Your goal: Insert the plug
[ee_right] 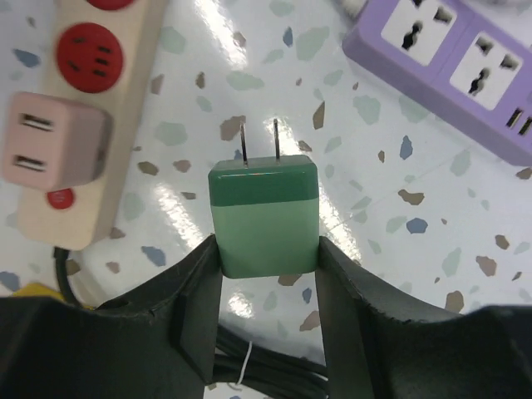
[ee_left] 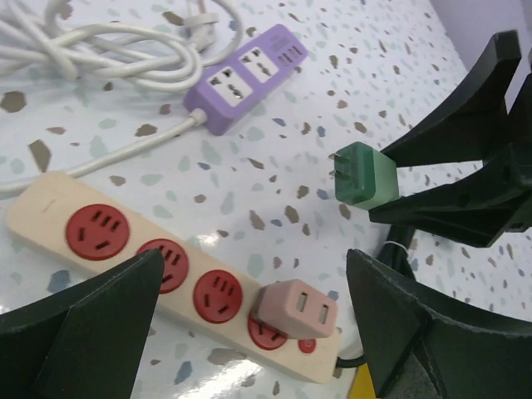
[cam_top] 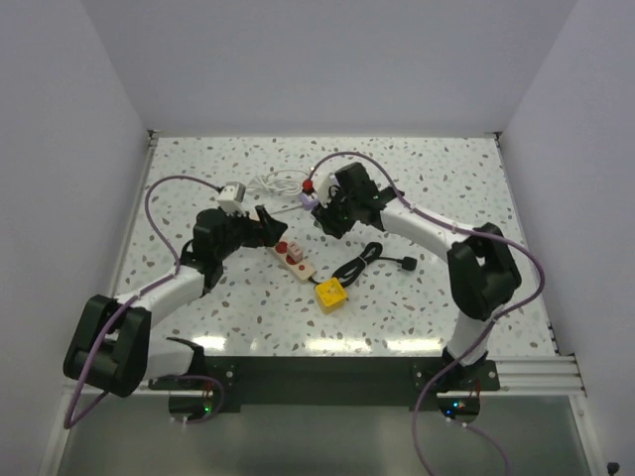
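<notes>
Grips a green plug (ee_right: 264, 216) by its sides in the right gripper (ee_right: 268, 249), fingers narrowed onto the pale lower body, with the darker band and both metal prongs sticking out ahead of the fingertips. Prongs bare, seated in no socket, pointing into the gap between two power strips. Ahead and to the right of that gripper, a purple power strip (ee_right: 449, 58) with universal sockets and small ports at its end. Ahead and to the left, a beige power strip (ee_right: 145, 75) with red sockets, and a pink adapter (ee_right: 54, 145) plugged into its end socket beside a small red button. Spreads the left gripper (ee_left: 253, 283) wide, holding nothing, one finger on either side of the adapter end of the beige power strip, well above the speckled counter (cam_top: 446, 178). From that wrist, shows the green plug up and to the right of the open fingers. Beyond the purple power strip, a loose coil of white cord (ee_left: 108, 41). Behind both grippers, toward the arm bases, a yellow block (cam_top: 331, 293) and a black cable (cam_top: 372, 256).
</notes>
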